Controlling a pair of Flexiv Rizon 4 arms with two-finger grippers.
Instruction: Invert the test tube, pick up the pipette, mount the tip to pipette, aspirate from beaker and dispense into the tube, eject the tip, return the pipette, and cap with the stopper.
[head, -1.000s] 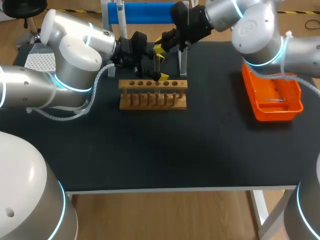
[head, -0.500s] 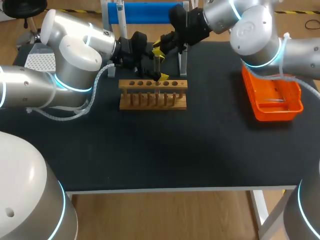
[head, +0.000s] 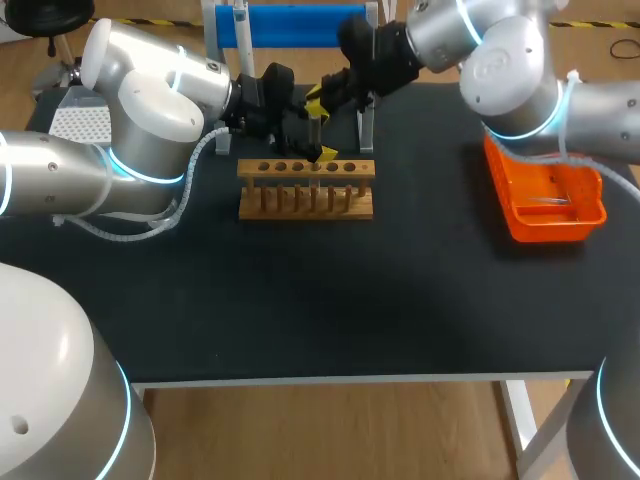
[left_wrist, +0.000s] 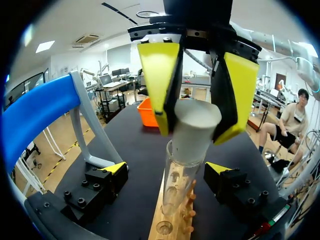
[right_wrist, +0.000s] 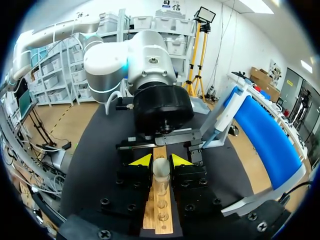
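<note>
Right pincer (left_wrist: 194, 131) pinching stopper (left_wrist: 192, 145) at tube (left_wrist: 175, 200) mouth. Push straight down along tube axis; left pincer (left_wrist: 166, 168) spread around tube.

The clear glass test tube (left_wrist: 179, 192) is smooth and glossy; the tapered white stopper (left_wrist: 196, 129) looks matt. The pale wooden peg rack (head: 306, 190) is unvarnished, the black desk (head: 400, 300) matt, the orange plastic tray (head: 558, 232) shiny.
</note>
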